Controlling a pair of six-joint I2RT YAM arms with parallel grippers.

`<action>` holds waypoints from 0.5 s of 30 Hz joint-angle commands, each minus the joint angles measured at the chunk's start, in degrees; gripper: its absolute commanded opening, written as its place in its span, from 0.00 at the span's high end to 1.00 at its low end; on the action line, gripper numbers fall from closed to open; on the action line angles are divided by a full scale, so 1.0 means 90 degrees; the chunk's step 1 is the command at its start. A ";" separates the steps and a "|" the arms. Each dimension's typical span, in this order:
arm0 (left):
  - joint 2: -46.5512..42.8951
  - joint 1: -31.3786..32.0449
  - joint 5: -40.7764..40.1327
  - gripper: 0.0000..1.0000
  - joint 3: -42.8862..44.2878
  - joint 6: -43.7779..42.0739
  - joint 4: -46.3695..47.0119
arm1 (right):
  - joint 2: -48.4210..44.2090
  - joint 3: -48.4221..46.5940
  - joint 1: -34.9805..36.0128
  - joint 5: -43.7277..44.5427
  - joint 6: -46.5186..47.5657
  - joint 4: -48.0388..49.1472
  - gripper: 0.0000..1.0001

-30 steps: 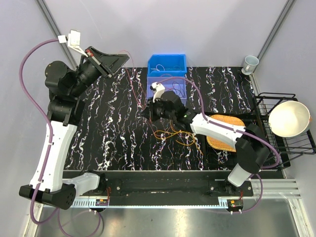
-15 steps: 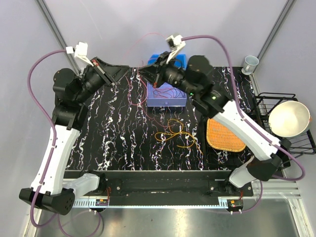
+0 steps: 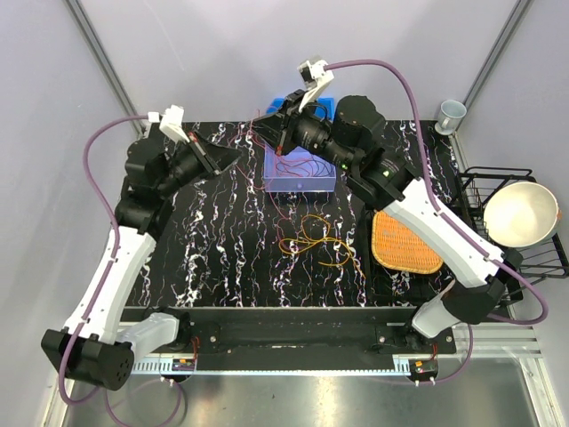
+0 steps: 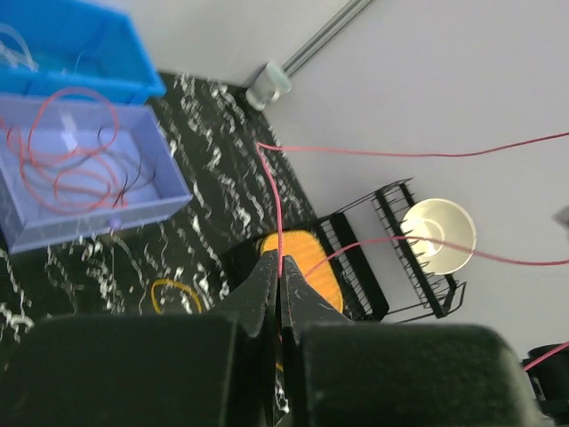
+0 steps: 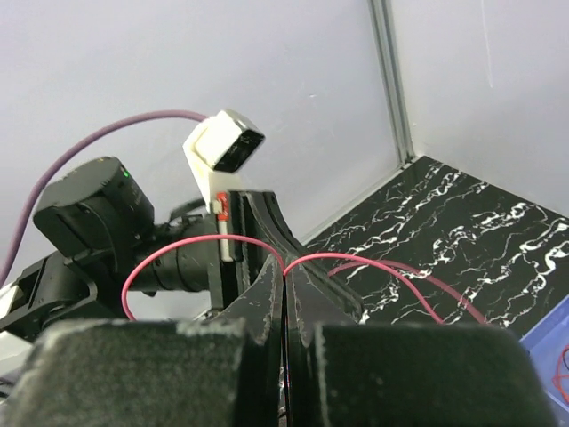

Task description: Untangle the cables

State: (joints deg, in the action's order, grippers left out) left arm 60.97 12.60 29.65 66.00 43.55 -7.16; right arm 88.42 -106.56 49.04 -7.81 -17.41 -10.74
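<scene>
A thin red cable (image 4: 278, 213) is stretched in the air between my two grippers. My left gripper (image 3: 233, 157) is shut on it; in the left wrist view (image 4: 281, 263) the cable runs out from between the closed tips. My right gripper (image 3: 267, 130) is shut on the same red cable (image 5: 325, 255), raised over the back left of the clear purple bin (image 3: 302, 185). More red cable coils lie in that bin (image 4: 67, 169). A loose tangle of orange and yellow cables (image 3: 316, 240) lies on the black marble table (image 3: 213, 240).
A blue bin (image 3: 286, 100) stands behind the purple one. An orange woven mat (image 3: 404, 242) lies at the right. A black dish rack (image 3: 498, 182) holds a cream bowl (image 3: 520, 213). A cup (image 3: 452, 113) stands at the back right corner.
My right gripper rose from the table tangle to above the bins, pulling the red cable up. My left gripper moved right and lower, closer to the right gripper.
</scene>
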 commanded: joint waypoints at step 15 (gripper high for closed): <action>0.3233 0.0367 0.0338 0.96 0.2723 -0.0239 0.0454 | 0.2263 -0.2864 -0.1316 0.0165 0.0684 -0.0582 1.00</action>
State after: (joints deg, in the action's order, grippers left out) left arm 84.51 15.79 31.20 79.94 42.30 -6.46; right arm 103.18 -122.78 42.26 -5.82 -12.73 -14.11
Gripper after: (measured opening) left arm 0.065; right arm 0.012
